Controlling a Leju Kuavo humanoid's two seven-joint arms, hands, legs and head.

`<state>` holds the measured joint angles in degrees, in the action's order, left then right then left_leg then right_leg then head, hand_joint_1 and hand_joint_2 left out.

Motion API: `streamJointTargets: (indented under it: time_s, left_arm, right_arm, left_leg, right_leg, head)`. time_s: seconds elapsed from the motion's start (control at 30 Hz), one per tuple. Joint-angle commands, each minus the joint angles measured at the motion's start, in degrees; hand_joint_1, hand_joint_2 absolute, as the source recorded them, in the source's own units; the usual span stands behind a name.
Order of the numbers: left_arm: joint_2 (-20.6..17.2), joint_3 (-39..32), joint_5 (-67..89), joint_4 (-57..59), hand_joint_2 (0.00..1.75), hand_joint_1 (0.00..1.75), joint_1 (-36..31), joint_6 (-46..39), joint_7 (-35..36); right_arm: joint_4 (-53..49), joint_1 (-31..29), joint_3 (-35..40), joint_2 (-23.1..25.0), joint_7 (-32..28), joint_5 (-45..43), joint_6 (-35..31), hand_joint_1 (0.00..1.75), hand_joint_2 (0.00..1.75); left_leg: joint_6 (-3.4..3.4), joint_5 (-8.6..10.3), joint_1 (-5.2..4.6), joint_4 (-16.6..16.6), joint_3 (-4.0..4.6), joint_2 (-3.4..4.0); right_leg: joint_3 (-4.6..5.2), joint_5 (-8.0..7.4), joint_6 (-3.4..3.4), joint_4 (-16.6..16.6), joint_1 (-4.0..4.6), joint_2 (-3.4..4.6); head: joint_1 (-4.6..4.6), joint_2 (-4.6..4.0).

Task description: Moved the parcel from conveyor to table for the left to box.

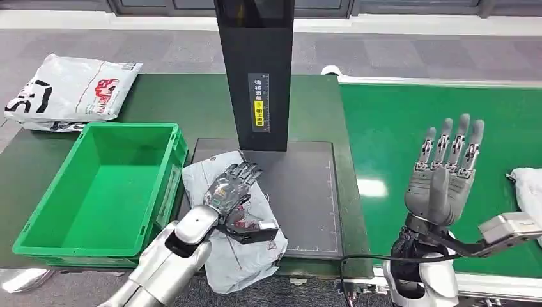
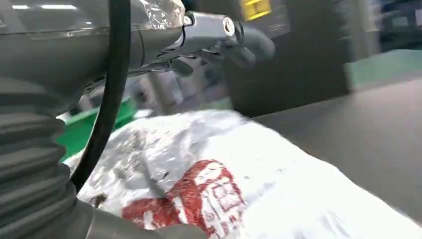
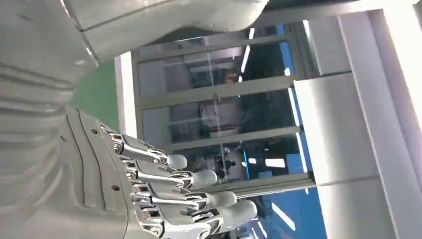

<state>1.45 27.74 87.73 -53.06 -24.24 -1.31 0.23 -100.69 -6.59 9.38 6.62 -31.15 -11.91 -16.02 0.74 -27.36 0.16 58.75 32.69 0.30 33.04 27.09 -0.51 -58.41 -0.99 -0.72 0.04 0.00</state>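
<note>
A white-grey plastic parcel (image 1: 238, 251) with a red print lies crumpled on the left part of the dark plate (image 1: 307, 192), its near end hanging over the table's front edge. My left hand (image 1: 231, 185) is spread over its top, fingers stretched toward the black post. In the left wrist view the fingers (image 2: 219, 32) stand a little above the parcel (image 2: 249, 194) and grip nothing. My right hand (image 1: 444, 173) is raised upright over the near edge of the green conveyor (image 1: 434, 121), fingers apart and empty; the right wrist view shows its straight fingers (image 3: 169, 191).
An empty green box (image 1: 128, 126) stands just left of the parcel. A black post (image 1: 255, 70) rises behind the plate. Two more parcels (image 1: 70, 89) lie at the back left. Another white parcel (image 1: 527, 192) sits on the conveyor at the right edge.
</note>
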Motion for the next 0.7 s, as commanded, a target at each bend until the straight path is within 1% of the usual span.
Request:
streamJointTargets:
  time_s: [0.03, 0.07, 0.1, 0.13, 0.2, 0.23, 0.27, 0.3, 0.33, 0.37, 0.4, 0.43, 0.47, 0.5, 0.53, 0.57, 0.6, 0.63, 0.67, 0.7]
  left_arm:
    - [-9.7, 13.4, -2.3, 22.2, 1.75, 0.00, -10.0, 5.3, -14.5]
    - [-10.1, 15.4, -3.1, 23.4, 1.75, 0.21, -11.6, 7.5, -17.6]
    - [-10.5, 16.3, -3.6, 23.9, 1.75, 1.73, -12.6, 8.2, -18.9]
    - [-10.7, 18.0, -4.6, 24.8, 1.75, 1.75, -14.2, 10.0, -21.7]
    - [-10.7, 19.5, -6.3, 25.3, 1.75, 1.75, -16.7, 12.2, -24.6]
    - [-10.7, 19.7, -6.5, 25.3, 1.75, 1.75, -17.1, 12.5, -24.9]
    - [-10.7, 20.1, -6.7, 25.3, 1.75, 1.75, -17.4, 12.8, -25.0]
    - [-10.7, 20.1, -6.7, 25.3, 1.75, 1.75, -17.4, 12.8, -25.0]
    - [-10.7, 20.1, -6.7, 25.3, 1.75, 1.75, -17.4, 12.8, -25.0]
    - [-10.7, 20.5, -7.1, 25.1, 1.75, 1.75, -17.2, 12.8, -24.8]
    - [-10.7, 20.7, -7.3, 25.0, 1.75, 1.75, -17.2, 12.8, -24.7]
    - [-10.8, 20.9, -7.5, 24.9, 1.75, 1.75, -17.1, 12.8, -24.6]
    - [-10.8, 21.1, -7.7, 24.9, 1.75, 1.75, -17.1, 12.8, -24.5]
    - [-10.8, 21.1, -7.7, 24.9, 1.75, 1.75, -17.1, 12.8, -24.5]
    - [-10.8, 21.1, -7.7, 24.9, 1.75, 1.75, -17.1, 12.8, -24.5]
    - [-10.8, 21.1, -7.7, 24.9, 1.75, 1.75, -17.1, 12.8, -24.5]
    - [-10.8, 21.1, -7.7, 24.9, 1.75, 1.75, -17.1, 12.8, -24.5]
    - [-10.8, 21.1, -7.7, 24.9, 1.75, 1.75, -17.1, 12.8, -24.5]
    - [-10.8, 21.1, -7.7, 24.9, 1.75, 1.75, -17.1, 12.8, -24.5]
    - [-10.8, 21.1, -7.7, 24.9, 1.75, 1.75, -17.1, 12.8, -24.5]
  right_arm:
    - [4.8, -0.9, -4.7, 0.9, 0.4, -0.8, 2.0, 0.00, 1.75]
    - [4.8, -1.0, -5.0, 1.0, 0.3, -0.7, 2.3, 0.00, 1.75]
    - [4.7, -1.0, -5.1, 1.1, 0.3, -0.7, 2.4, 0.00, 1.75]
    - [4.5, -0.8, -5.2, 0.8, 0.2, -0.7, 2.6, 0.00, 1.75]
    - [4.3, -0.4, -5.4, 0.3, -0.1, -1.1, 3.0, 0.00, 1.75]
    - [4.2, -0.3, -5.4, 0.3, -0.1, -1.2, 3.1, 0.00, 1.75]
    - [4.2, -0.2, -5.5, 0.2, -0.2, -1.3, 3.2, 0.00, 1.75]
    - [4.2, -0.2, -5.5, 0.2, -0.2, -1.3, 3.2, 0.00, 1.75]
    - [4.2, -0.2, -5.5, 0.2, -0.2, -1.3, 3.2, 0.00, 1.75]
    - [4.2, -0.2, -5.5, 0.3, -0.2, -1.3, 3.1, 0.00, 1.75]
    - [4.2, -0.2, -5.5, 0.3, -0.2, -1.3, 3.1, 0.00, 1.75]
    - [4.2, -0.3, -5.5, 0.4, -0.2, -1.3, 3.1, 0.00, 1.75]
    - [4.3, -0.3, -5.5, 0.4, -0.2, -1.3, 3.1, 0.00, 1.75]
    - [4.3, -0.3, -5.5, 0.4, -0.2, -1.3, 3.1, 0.00, 1.75]
    - [4.3, -0.3, -5.5, 0.4, -0.2, -1.3, 3.1, 0.00, 1.75]
    - [4.3, -0.3, -5.5, 0.4, -0.2, -1.3, 3.1, 0.00, 1.75]
    - [4.3, -0.3, -5.5, 0.4, -0.2, -1.3, 3.1, 0.00, 1.75]
    - [4.3, -0.3, -5.5, 0.4, -0.2, -1.3, 3.1, 0.00, 1.75]
    - [4.3, -0.3, -5.5, 0.4, -0.2, -1.3, 3.1, 0.00, 1.75]
    - [4.3, -0.3, -5.5, 0.4, -0.2, -1.3, 3.1, 0.00, 1.75]
  left_leg:
    - [0.05, 0.26, 0.08, -0.4, -0.13, 0.22]
    - [0.19, -0.09, 0.04, -0.2, -0.14, 0.20]
    - [0.17, -0.02, 0.05, -0.3, -0.05, 0.20]
    - [0.22, 0.11, 0.12, -0.4, 0.13, 0.34]
    - [0.11, -0.12, 0.08, -0.2, -0.05, 0.23]
    - [0.13, 0.14, 0.12, -0.4, 0.35, 0.22]
    - [0.16, -0.13, 0.11, -0.2, -0.04, 0.11]
    - [0.25, 0.06, 0.12, -0.3, 0.01, 0.10]
    - [0.39, -0.16, 0.09, 0.0, -0.42, 0.05]
    - [0.47, -0.04, 0.13, 0.0, -0.21, 0.11]
    - [0.51, -0.07, 0.08, -0.1, -0.48, 0.12]
    - [0.57, 0.08, 0.11, -0.2, -0.38, 0.15]
    - [0.55, -0.02, 0.09, -0.3, -0.72, 0.17]
    - [0.58, 0.09, 0.12, -0.5, -0.63, 0.24]
    - [0.59, -0.09, 0.06, -0.4, -0.94, 0.21]
    - [0.59, 0.00, 0.10, -0.5, -0.85, 0.22]
    - [0.60, -0.08, 0.07, -0.5, -1.10, 0.22]
    - [0.60, 0.01, 0.12, -0.6, -1.07, 0.31]
    - [0.63, -0.11, 0.07, -0.5, -1.31, 0.27]
    - [0.63, -0.07, 0.08, -0.6, -1.24, 0.26]
  right_leg:
    - [-0.15, -0.34, 0.12, 0.3, 0.09, 0.32]
    - [-0.47, -0.02, 0.16, 0.1, 0.03, 0.26]
    - [-0.41, -0.05, 0.25, 0.1, 0.05, 0.27]
    - [-0.18, -0.33, 0.28, 0.3, 0.13, 0.42]
    - [-0.37, -0.15, 0.29, 0.1, 0.13, 0.29]
    - [0.02, -0.39, 0.35, 0.2, 0.18, 0.29]
    - [-0.37, -0.05, 0.39, 0.0, 0.19, 0.14]
    - [-0.28, -0.21, 0.45, 0.1, 0.22, 0.15]
    - [-0.72, 0.16, 0.47, -0.2, 0.23, 0.08]
    - [-0.50, 0.03, 0.49, -0.2, 0.27, 0.16]
    - [-0.70, 0.08, 0.54, -0.2, 0.22, 0.16]
    - [-0.56, -0.05, 0.59, -0.1, 0.26, 0.22]
    - [-0.85, 0.09, 0.62, -0.1, 0.23, 0.21]
    - [-0.75, -0.02, 0.64, 0.1, 0.25, 0.30]
    - [-1.02, 0.18, 0.62, 0.0, 0.19, 0.27]
    - [-0.92, 0.07, 0.63, 0.1, 0.24, 0.30]
    - [-1.04, 0.17, 0.64, 0.0, 0.20, 0.29]
    - [-0.97, 0.04, 0.65, 0.2, 0.25, 0.41]
    - [-1.09, 0.18, 0.65, 0.0, 0.19, 0.36]
    - [-1.05, 0.14, 0.66, 0.1, 0.21, 0.36]
  head:
    - [0.00, 0.00]
    - [0.02, 0.00]
    - [0.02, 0.00]
    - [0.00, 0.00]
    - [0.02, 0.00]
    - [0.00, 0.00]
    - [0.02, 0.00]
    - [0.02, 0.00]
    - [0.00, 0.00]
    - [0.02, 0.00]
    - [0.00, 0.00]
    - [0.02, 0.00]
    - [0.02, 0.00]
    - [0.00, 0.00]
    - [0.02, 0.00]
    - [0.02, 0.00]
    - [0.00, 0.00]
    - [0.02, 0.00]
    - [0.02, 0.00]
    - [0.00, 0.00]
